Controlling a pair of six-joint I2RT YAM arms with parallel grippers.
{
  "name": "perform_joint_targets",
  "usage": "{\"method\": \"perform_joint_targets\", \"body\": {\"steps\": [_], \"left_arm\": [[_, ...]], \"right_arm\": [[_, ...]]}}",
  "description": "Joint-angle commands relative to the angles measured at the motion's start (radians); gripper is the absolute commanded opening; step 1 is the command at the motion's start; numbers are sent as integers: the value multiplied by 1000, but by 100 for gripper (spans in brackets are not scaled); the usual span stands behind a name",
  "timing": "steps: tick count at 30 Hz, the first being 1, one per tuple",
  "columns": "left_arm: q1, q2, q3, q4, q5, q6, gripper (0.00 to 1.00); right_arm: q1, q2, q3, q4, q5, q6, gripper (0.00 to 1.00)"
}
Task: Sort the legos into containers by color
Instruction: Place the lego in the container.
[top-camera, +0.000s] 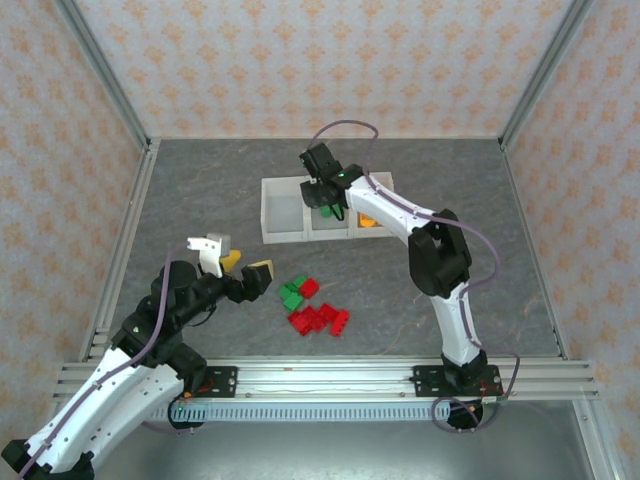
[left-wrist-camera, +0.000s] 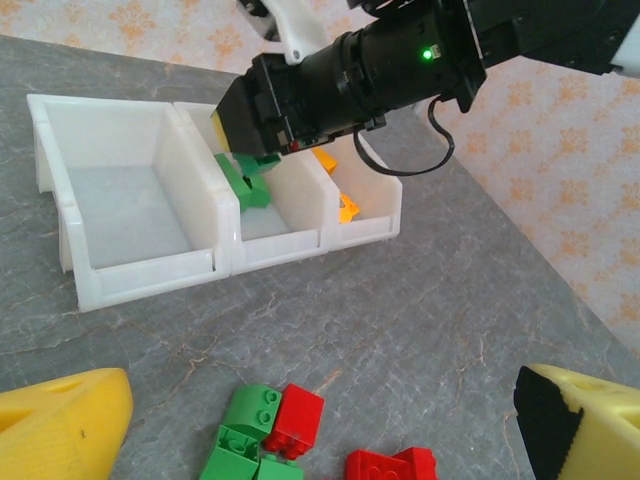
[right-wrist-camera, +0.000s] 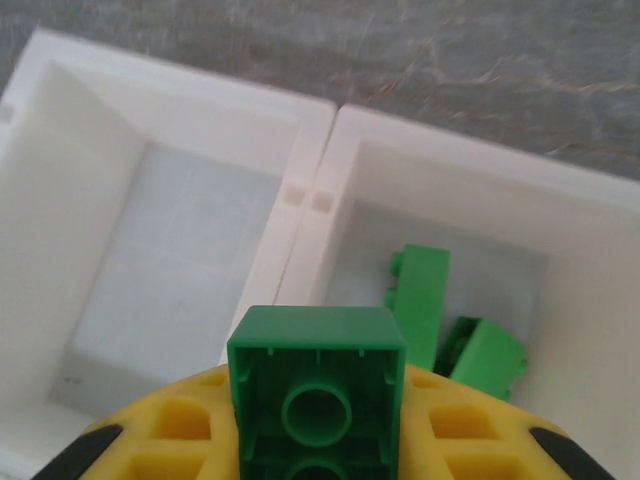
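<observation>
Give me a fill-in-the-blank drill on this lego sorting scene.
The right gripper is shut on a ____ brick. The left gripper stands ____. The rightmost bin holds ____ legos. The loose bricks on the table are green and ____.
Missing: green; open; orange; red.

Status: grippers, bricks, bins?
Right gripper shut on green studded plastic brick over middle translucent white bin. Left gripper open, near loose red and green bricks. Path clear.
</observation>
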Motion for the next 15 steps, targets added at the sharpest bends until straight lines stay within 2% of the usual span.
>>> {"method": "perform_joint_targets", "body": {"steps": [1, 9, 12, 15], "left_arm": [[-6, 3, 3, 10, 8, 5, 99], [-6, -3, 4, 11, 7, 5, 99], [-7, 1, 2, 12, 9, 5, 99], [-6, 4, 3, 12, 11, 6, 99]], "right_arm": [[-9, 22, 40, 2, -37, -28, 23], [-31, 19, -75, 78, -51, 39, 30], [-44, 8, -117, 105, -62, 73, 35], [-45, -10, -154, 136, -68, 80, 46]]}}
